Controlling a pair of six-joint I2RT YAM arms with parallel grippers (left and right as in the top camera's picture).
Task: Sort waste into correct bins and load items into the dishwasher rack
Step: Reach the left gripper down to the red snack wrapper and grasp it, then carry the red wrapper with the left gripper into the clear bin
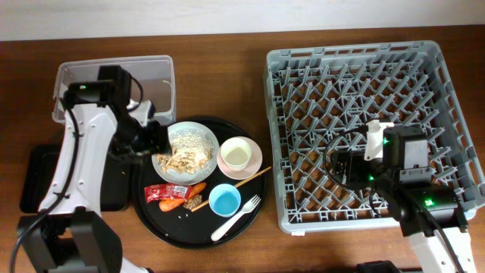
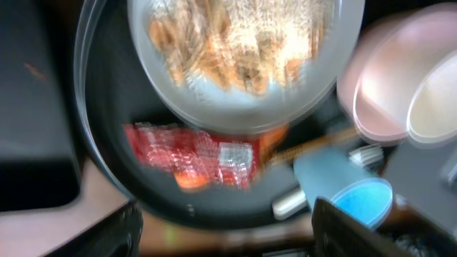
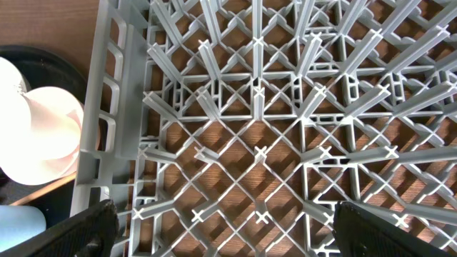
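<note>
Plate (image 1: 186,148): pale, heaped with grainy crumbs and brownish scraps, on the upper left of the round black tray (image 1: 163,221).
Left gripper (image 1: 154,139): at the plate's left rim, fingers spread wide and holding nothing.
Below the plate: red snack wrapper (image 1: 168,191), carrot (image 1: 180,202).
Right of it: pinkish bowl (image 1: 240,156), blue cup (image 1: 225,200).
Right gripper (image 1: 342,164): over the dishwasher rack (image 1: 303,64) — wide, empty, well apart from the plate.
</note>
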